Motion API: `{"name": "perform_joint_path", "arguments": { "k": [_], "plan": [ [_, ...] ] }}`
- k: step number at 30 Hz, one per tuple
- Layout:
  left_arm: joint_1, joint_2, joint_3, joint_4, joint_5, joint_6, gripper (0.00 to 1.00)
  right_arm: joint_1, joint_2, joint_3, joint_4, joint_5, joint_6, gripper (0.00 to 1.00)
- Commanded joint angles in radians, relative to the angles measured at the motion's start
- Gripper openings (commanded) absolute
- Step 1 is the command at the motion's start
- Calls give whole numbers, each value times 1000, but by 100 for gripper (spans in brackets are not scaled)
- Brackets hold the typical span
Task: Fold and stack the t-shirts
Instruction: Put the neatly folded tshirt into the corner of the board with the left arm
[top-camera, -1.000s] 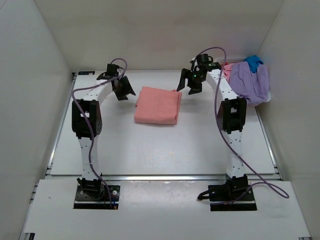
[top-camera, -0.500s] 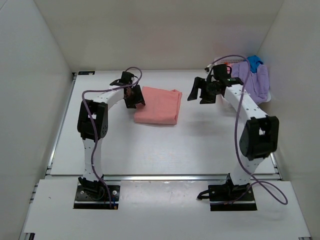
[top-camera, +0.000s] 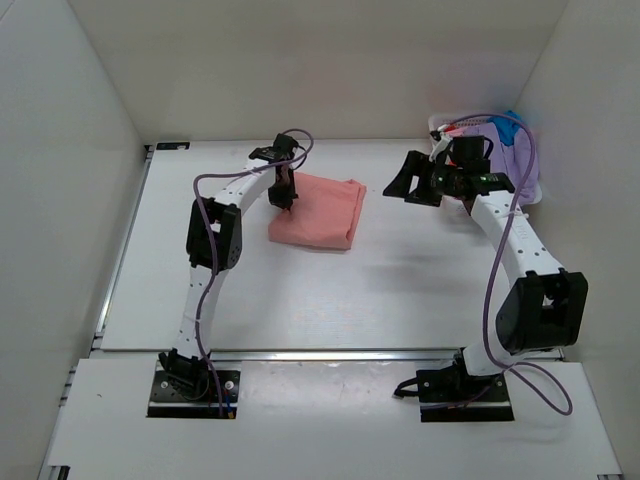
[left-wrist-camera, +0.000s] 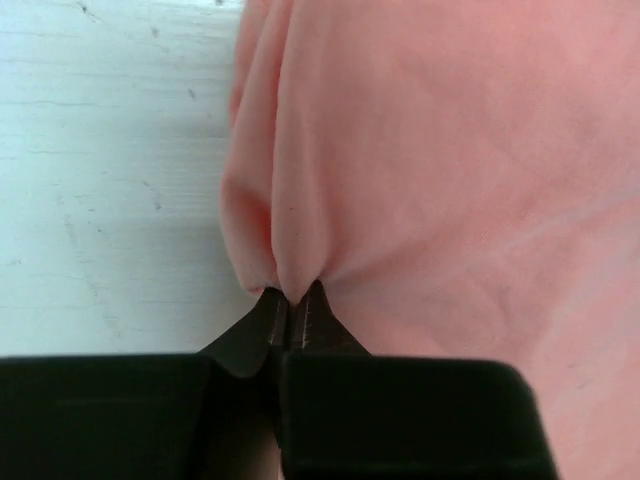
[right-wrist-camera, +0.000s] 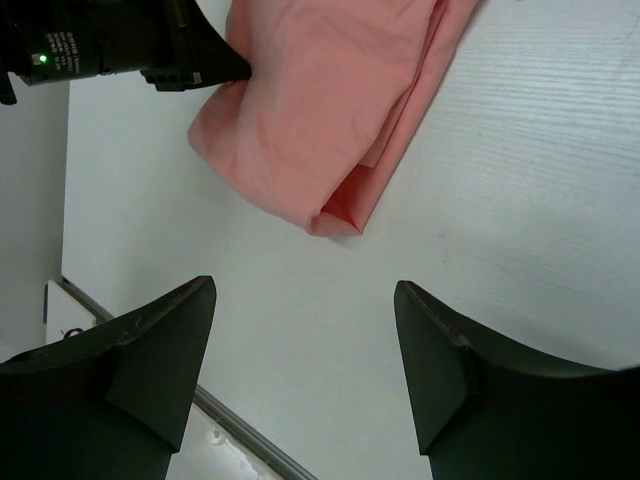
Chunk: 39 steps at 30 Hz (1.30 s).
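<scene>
A folded salmon-pink t-shirt (top-camera: 320, 212) lies at the middle back of the table, also seen as a t-shirt (right-wrist-camera: 330, 110) in the right wrist view. My left gripper (top-camera: 285, 198) is shut on a pinch of its left edge, where the pink cloth (left-wrist-camera: 420, 160) bunches between the jaws of that gripper (left-wrist-camera: 296, 297). My right gripper (top-camera: 412, 182) hovers open to the right of the shirt, its gripper gap (right-wrist-camera: 305, 290) empty above bare table. More t-shirts, lavender (top-camera: 526, 150) and blue (top-camera: 512, 122), are heaped at the back right, mostly hidden by the right arm.
White walls close in the table on the left, back and right. A metal rail (top-camera: 330, 353) runs along the table's near edge. The left arm's purple cable (top-camera: 205, 180) loops above the table.
The left gripper moved right to the pink shirt's left edge and shut on it. The right arm swung right and up, away from the shirt, toward the heap.
</scene>
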Motion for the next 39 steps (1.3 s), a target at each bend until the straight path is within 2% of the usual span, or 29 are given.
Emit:
{"name": "perform_joint_path", "arguments": {
  "k": [1,4,7,11,15,17,20,25,30,39],
  "plan": [
    [-4,49,75,-175,-94,66,0,-27,-63,-25,53,-60,9,69],
    [57,9,43,-168,-159,99,0,-41,-88,-45,43,-61,-8,69],
    [139,-32,1,-137,-159,92,0,-41,-116,-65,33,-61,-13,68],
    [264,-14,38,-140,-187,90,0,-33,-128,-73,29,-66,-31,67],
    [339,75,222,-203,-187,80,0,-10,-125,-74,15,-49,-41,67],
    [382,155,378,-226,-203,98,0,5,-123,-77,15,-57,-42,66],
    [430,216,478,-221,-197,99,0,16,-111,-80,26,-60,-37,66],
    [496,189,382,-103,-223,78,0,43,-102,-91,44,-52,-22,65],
    [548,212,446,-54,-237,99,1,62,-83,-113,49,-44,-24,65],
    [609,187,438,133,-236,122,6,117,-70,-154,46,-3,-37,64]
  ]
}}
